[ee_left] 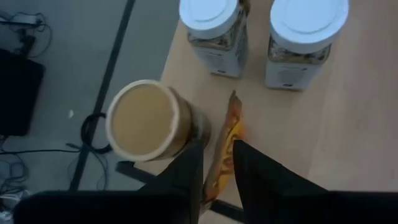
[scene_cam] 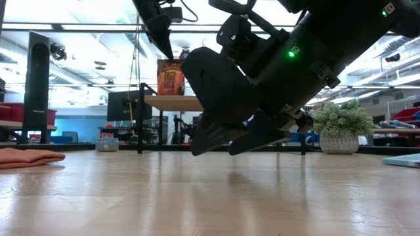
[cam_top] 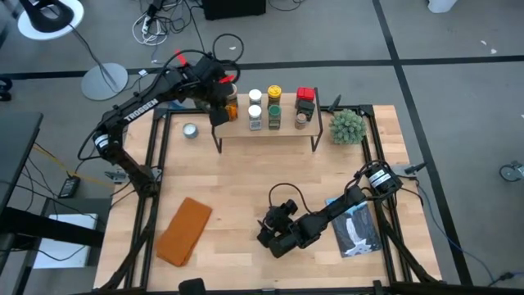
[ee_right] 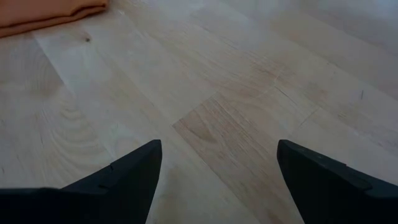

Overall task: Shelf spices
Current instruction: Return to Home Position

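Note:
The shelf [cam_top: 266, 131] stands at the table's far side, and several spice jars stand on its wooden top: two white-topped [cam_top: 255, 105], yellow-topped [cam_top: 274, 91], red-topped [cam_top: 305, 95]. My left gripper [cam_top: 219, 113] is over the shelf's left end, part open just above a flat orange spice packet [ee_left: 229, 134] that stands edge-up beside a tan-topped jar [ee_left: 146, 121]. The packet also shows in the low view [scene_cam: 170, 77]. My right gripper [cam_top: 267, 233] is open and empty, low over the table's near middle [ee_right: 217, 155]. My left gripper holds its two fingers apart just above the orange packet's top edge [ee_left: 221, 163]. The fingers come from above, pointing down. The packet stands upright below them, and its lower edge [scene_cam: 170, 94] is on the shelf's top.
A flat round silver tin [cam_top: 191, 130] lies left of the shelf and a spiky green plant [cam_top: 346, 125] stands at its right. An orange cloth [cam_top: 184, 231] lies at the near left. A dark booklet [cam_top: 357, 229] lies at the near right. Bare wood lies mid-table.

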`<state>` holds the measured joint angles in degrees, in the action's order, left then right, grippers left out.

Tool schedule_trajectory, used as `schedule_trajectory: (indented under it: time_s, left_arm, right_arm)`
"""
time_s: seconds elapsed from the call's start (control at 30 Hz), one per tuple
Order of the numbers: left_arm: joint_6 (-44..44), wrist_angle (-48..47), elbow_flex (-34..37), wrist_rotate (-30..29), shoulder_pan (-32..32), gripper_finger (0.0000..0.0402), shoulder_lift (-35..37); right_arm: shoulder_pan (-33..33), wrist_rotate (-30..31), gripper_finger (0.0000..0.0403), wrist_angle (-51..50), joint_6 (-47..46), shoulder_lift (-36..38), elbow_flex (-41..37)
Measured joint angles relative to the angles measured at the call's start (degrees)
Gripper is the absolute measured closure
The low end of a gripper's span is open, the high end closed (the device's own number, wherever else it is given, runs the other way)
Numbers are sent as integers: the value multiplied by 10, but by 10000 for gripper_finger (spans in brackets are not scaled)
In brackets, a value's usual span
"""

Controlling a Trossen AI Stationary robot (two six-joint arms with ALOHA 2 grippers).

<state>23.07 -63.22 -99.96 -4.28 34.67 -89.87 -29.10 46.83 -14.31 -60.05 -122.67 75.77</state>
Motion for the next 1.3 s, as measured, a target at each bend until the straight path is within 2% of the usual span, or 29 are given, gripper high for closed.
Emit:
schedule_trajectory:
  time_s: [0.4,0.63,0.73,0.83,1.07,1.2,1.3]
  left_arm:
    - [20,4,0,-7,2,309,51]
    - [-22,-14,-1,67,-4,309,129]
    - [-33,-23,23,97,-22,309,184]
    - [-64,-6,74,111,-52,310,253]
    - [-177,122,280,140,-132,310,465]
    - [-228,203,391,178,-149,310,570]
    - [-282,243,456,185,-150,310,629]
  right_arm:
    - [0,0,85,0,1,0,0]
    - [0,0,85,0,1,0,0]
    - [0,0,85,0,2,0,0]
    - [0,0,85,1,8,0,0]
    - [0,0,85,8,13,0,0]
    - [0,0,85,9,14,0,0]
    - [0,-1,85,10,39,0,0]
